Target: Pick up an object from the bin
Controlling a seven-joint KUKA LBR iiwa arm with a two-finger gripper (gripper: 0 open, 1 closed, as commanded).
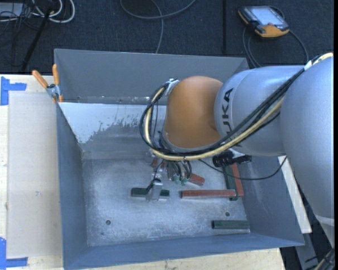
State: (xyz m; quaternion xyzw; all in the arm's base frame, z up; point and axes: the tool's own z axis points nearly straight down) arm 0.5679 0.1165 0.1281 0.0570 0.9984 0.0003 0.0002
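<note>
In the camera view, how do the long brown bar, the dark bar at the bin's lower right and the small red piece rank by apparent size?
1. long brown bar
2. dark bar, clearly shorter
3. small red piece; one end may be hidden

Hidden by the orange cover [192,111]
Under it the bin [110,212] floor is unseen; the small reddish piece [196,179] below it is half covered

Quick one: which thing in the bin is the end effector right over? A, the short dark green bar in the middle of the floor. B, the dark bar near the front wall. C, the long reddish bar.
A: the end effector sits right over the dark green bar, while the reddish bar and the other dark bar lie apart from it.
</note>
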